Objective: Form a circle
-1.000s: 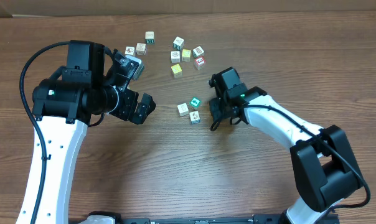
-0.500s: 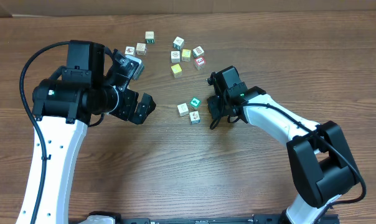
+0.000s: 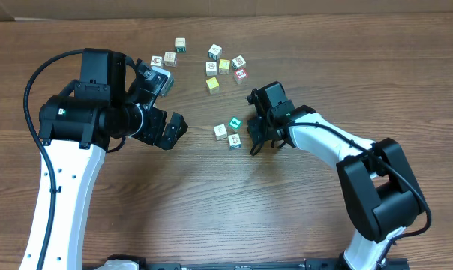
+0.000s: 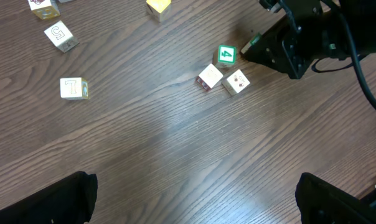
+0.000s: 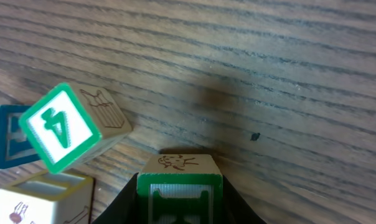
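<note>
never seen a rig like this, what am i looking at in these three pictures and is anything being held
These are two robot arms at a wooden table. One picture looks down from above; the other two come from a camera on each wrist. Small picture cubes lie on the table: a loose scatter at the far side and a cluster of three beside the right gripper. That gripper is shut on a green-faced cube. The left gripper hangs wide open and empty.

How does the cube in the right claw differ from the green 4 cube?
The held cube is pinched in the right claw; the 4 cube lies free among other cubes. The held cube shows a line drawing, the 4 cube a digit. Both have green-framed faces.
</note>
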Controlling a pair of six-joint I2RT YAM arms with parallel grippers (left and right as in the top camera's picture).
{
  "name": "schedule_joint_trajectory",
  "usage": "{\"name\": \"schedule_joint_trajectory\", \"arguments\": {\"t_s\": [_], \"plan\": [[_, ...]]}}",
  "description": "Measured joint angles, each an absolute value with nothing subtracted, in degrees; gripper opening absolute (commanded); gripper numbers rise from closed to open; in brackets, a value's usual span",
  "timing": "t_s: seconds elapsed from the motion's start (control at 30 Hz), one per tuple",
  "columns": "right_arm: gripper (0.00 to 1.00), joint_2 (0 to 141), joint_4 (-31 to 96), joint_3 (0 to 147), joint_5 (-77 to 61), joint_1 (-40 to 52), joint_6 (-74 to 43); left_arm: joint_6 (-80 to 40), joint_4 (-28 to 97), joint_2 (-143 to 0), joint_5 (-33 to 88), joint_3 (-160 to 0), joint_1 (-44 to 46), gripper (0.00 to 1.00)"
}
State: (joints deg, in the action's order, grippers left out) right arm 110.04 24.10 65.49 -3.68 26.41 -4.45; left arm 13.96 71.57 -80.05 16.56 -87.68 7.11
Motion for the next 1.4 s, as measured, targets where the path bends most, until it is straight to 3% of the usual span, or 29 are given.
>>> {"name": "schedule_joint_trajectory", "arguments": {"t_s": [1.4], "plan": [[0.03, 110.24, 19.38, 65.49, -4.05, 28.51, -4.45, 13.96, 71.57, -80.05, 16.56, -87.68, 7.11, 0.99]]}}
